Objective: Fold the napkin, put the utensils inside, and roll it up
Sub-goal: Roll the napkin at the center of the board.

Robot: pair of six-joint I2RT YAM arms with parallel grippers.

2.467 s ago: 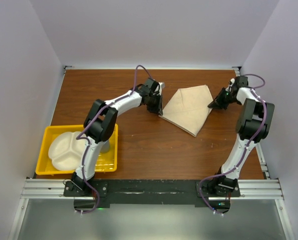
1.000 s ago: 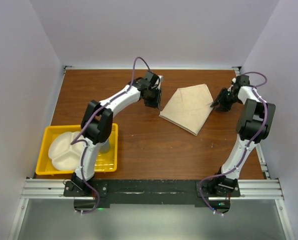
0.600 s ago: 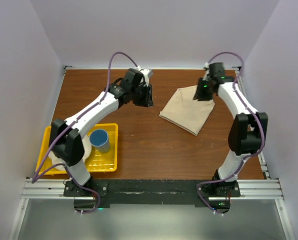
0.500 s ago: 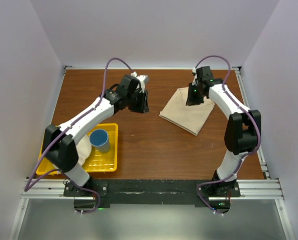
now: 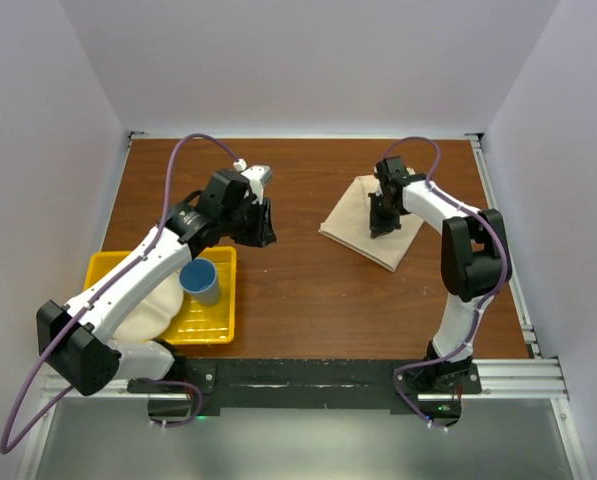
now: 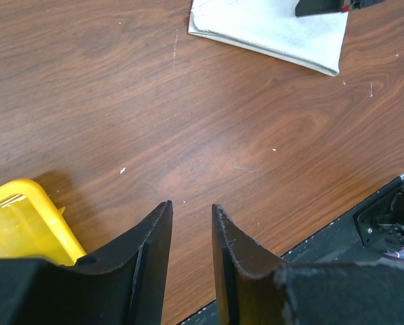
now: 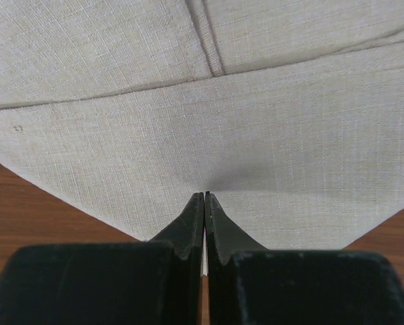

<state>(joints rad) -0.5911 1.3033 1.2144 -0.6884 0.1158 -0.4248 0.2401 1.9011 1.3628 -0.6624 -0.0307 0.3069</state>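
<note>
Beige cloth napkin [image 5: 350, 222], part-folded far right on the brown wooden desk [image 5: 308, 290], seems pressed on its middle by the tightly closed right hand [image 7: 204, 196], so folding looks underway and calls for lifting an edge over, while the half-open left hand [image 6: 191, 210] hovers empty.

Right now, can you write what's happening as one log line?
left pincer: open, empty, over table | right pincer: shut on napkin | napkin: folded, lying flat

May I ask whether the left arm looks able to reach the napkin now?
Probably yes: only bare table lies between the open left gripper and the napkin, and the right gripper touches only its middle.
</note>
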